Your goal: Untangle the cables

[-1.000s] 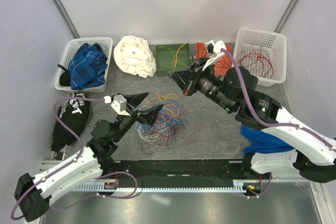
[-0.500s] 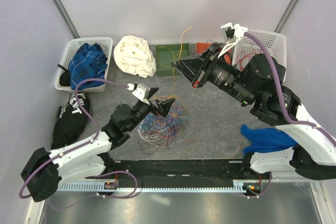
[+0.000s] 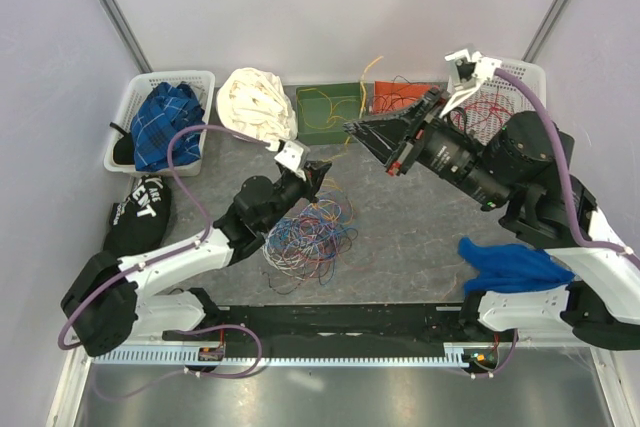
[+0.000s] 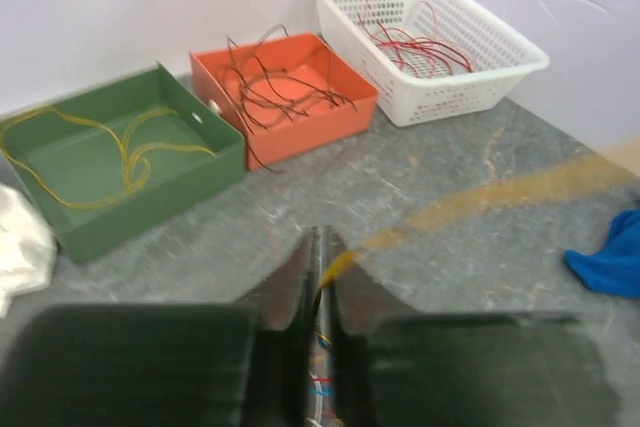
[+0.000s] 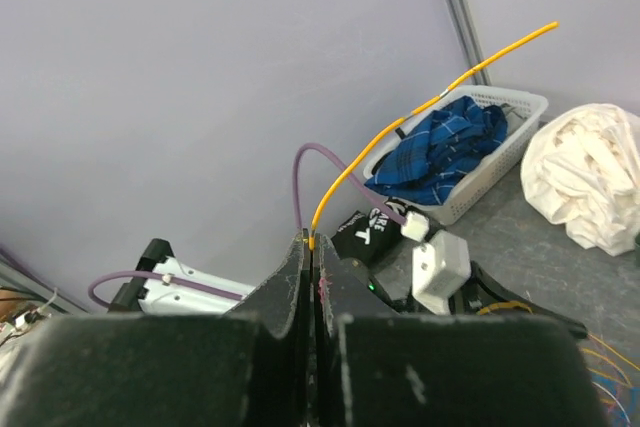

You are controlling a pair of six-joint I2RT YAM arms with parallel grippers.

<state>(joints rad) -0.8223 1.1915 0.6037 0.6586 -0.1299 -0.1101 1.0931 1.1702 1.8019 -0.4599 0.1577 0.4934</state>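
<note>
One white lattice basket point(image 3: 178, 75) at the far left holds a crumpled blue plaid cloth point(image 3: 165, 125), with a limp black bag point(image 3: 140, 219) printed in white letters lying in front of it on the speckled grey worktop point(image 3: 400, 217). Next along the back wall sits a rumpled white cloth point(image 3: 255, 105), bunched into a rounded heap. The left hand point(image 4: 320, 247) has its dark tapered fingers pressed together on a thin yellow cable point(image 5: 400, 124), just above the cables point(image 3: 310, 232), a loose nest of string-thin loops in red, blue, orange and white near the middle of the worktop. Behind it a square green box point(image 4: 190, 182) holds curling yellow strands. The right hand point(image 5: 310, 242), raised above the worktop, pinches the same yellow cable, whose free end arcs stiffly upward past the fingertips. An orange box point(image 4: 330, 127) carries dark reddish wires, a second mesh basket point(image 4: 450, 97) carries red ones, and a soft blue cloth point(image 3: 510, 265) lies crumpled at the near right.
</note>
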